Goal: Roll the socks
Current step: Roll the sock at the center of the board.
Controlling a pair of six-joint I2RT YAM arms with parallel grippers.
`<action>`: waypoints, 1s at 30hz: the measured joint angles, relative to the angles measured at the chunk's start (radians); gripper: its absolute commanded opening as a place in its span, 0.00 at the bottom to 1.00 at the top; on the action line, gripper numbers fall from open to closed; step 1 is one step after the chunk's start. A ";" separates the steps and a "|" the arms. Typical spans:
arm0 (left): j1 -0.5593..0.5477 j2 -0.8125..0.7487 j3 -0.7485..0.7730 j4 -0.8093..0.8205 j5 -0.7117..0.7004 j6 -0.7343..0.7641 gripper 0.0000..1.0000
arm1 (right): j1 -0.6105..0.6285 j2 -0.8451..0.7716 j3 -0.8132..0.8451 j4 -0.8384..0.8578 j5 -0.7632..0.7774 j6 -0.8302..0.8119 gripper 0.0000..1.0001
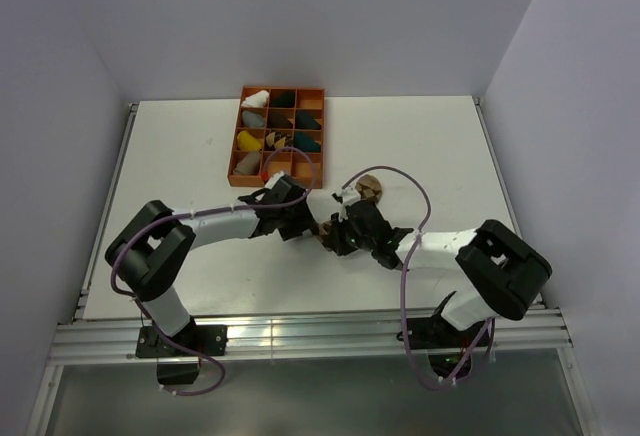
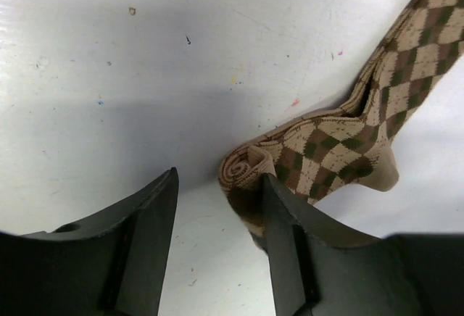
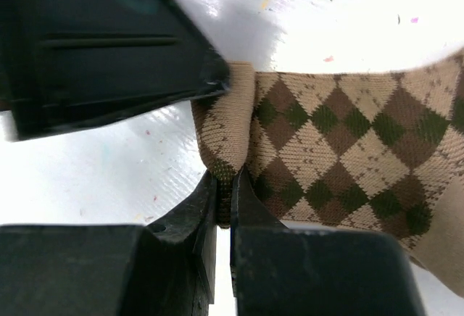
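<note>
The argyle sock (image 3: 341,135) lies stretched on the white table, its near end wound into a small roll (image 2: 243,168). Plain tan fabric (image 2: 384,178) shows from under it. My right gripper (image 3: 225,189) is shut on a pinched fold at the rolled end. My left gripper (image 2: 217,214) stands open at the roll, which lies partly between its fingers, near the tip of the right one. From above, both grippers meet at mid-table over the socks (image 1: 366,187), left gripper (image 1: 303,222) and right gripper (image 1: 336,236).
An orange compartment tray (image 1: 283,89) with several rolled sock bundles sits at the back of the table (image 1: 180,146), just beyond the left arm. Grey walls close in on three sides. The left gripper's finger (image 3: 109,48) fills the upper left of the right wrist view.
</note>
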 measured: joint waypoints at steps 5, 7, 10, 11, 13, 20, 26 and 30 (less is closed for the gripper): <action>0.001 -0.040 -0.054 0.059 -0.002 -0.019 0.55 | -0.121 0.024 -0.021 0.065 -0.212 0.085 0.00; 0.001 -0.050 -0.074 0.085 -0.003 -0.027 0.55 | -0.168 0.063 -0.032 0.119 -0.303 0.136 0.00; 0.001 -0.057 -0.104 0.126 -0.002 -0.036 0.55 | -0.229 0.128 -0.053 0.219 -0.433 0.212 0.00; 0.001 -0.058 -0.112 0.138 -0.001 -0.039 0.55 | -0.246 0.140 -0.056 0.237 -0.455 0.226 0.00; 0.001 -0.058 -0.121 0.163 -0.001 -0.040 0.55 | -0.281 0.176 -0.070 0.306 -0.521 0.276 0.00; -0.001 -0.072 -0.171 0.257 0.004 -0.054 0.57 | -0.369 0.303 -0.110 0.526 -0.690 0.429 0.00; -0.003 -0.133 -0.237 0.335 -0.003 -0.055 0.62 | -0.393 0.338 -0.116 0.572 -0.734 0.478 0.00; -0.003 -0.124 -0.237 0.374 0.002 -0.054 0.59 | -0.403 0.360 -0.126 0.612 -0.751 0.510 0.00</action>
